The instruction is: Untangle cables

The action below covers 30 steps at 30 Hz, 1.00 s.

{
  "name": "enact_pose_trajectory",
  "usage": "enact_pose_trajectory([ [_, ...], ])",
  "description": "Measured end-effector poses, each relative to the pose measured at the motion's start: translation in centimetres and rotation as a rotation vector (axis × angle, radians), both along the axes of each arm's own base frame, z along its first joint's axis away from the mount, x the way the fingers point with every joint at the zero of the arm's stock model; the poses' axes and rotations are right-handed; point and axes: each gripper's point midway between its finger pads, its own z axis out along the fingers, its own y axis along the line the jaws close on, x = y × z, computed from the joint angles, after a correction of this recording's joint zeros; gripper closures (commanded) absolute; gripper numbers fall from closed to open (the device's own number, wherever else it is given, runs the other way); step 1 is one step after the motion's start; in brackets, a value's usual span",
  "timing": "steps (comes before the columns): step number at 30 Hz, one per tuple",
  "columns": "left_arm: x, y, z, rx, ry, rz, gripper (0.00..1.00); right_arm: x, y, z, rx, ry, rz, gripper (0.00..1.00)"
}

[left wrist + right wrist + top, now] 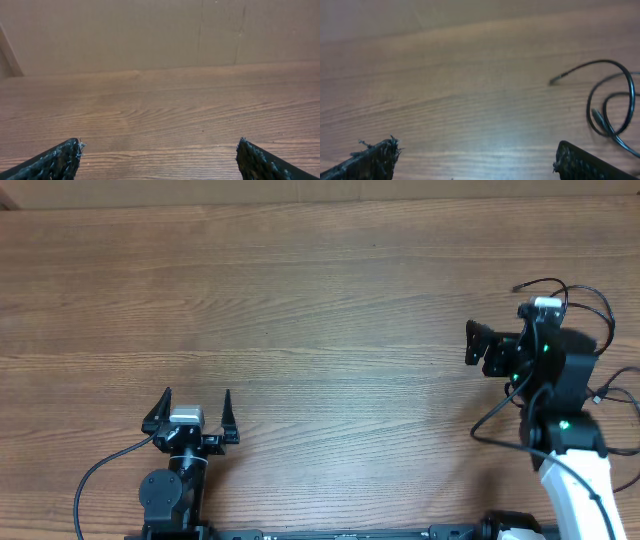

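Observation:
Thin black cables (518, 286) lie looped on the wooden table at the far right, around and partly under my right arm. More thin cord curves near the arm's base (487, 418). In the right wrist view the cables (612, 97) form loops at the right edge, with a small plug end (553, 81) pointing left. My right gripper (472, 345) is open and empty, pointing left, with the loops off to its side; its jaws show wide apart in the right wrist view (476, 152). My left gripper (194, 408) is open and empty at the front left, and in the left wrist view (159, 155) it shows only bare wood.
The wooden table (300, 300) fills the view. A beige wall or board (150, 30) stands beyond its far edge. The thicker black wire of the left arm (100, 470) trails at the front left.

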Motion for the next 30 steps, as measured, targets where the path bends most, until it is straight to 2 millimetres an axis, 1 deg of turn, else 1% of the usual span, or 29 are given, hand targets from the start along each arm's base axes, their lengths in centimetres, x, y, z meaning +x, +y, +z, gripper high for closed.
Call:
enact_pose_trajectory([
  [2, 0.0, 0.0, 0.0, 0.000, 0.001, 0.000, 0.01, -0.5, 0.1, -1.2, -0.002, -0.032, 0.003, 0.00],
  [5, 0.0, 0.0, 0.0, 0.000, 0.000, 0.000, 0.00, -1.1, 0.4, -2.3, 0.000, -0.069, 0.014, 0.00],
  [6, 0.0, 0.0, 0.0, 0.000, 0.000, 0.000, 0.00, -1.5, 0.6, -3.0, 0.004, -0.072, 0.021, 0.00],
  [10, 0.0, 0.0, 0.0, 0.000, 0.001, 0.000, 0.00, -2.3, 1.0, -4.5, 0.013, -0.072, 0.037, 0.00],
  [13, 0.0, 0.0, 0.0, 0.000, 0.000, 0.000, 0.01, -2.7, 1.1, -5.2, 0.016, -0.081, 0.044, 0.00],
  [16, 0.0, 0.0, 0.0, 0.000, 0.000, 0.000, 0.00, -3.6, 1.4, -6.4, 0.021, -0.085, 0.053, 0.00],
  [19, 0.0, 0.0, 0.0, 0.000, 0.001, 0.000, 0.01, -4.2, 1.8, -7.0, 0.024, -0.119, 0.069, 0.00],
  [23, 0.0, 0.0, 0.0, 0.000, 0.000, 0.000, 0.00, -4.9, 2.1, -6.4, 0.019, -0.210, 0.086, 0.00],
  [30, 0.0, 0.0, 0.0, 0.000, 0.000, 0.000, 0.01, -5.9, 2.4, -6.1, 0.013, -0.273, 0.098, 0.00],
])
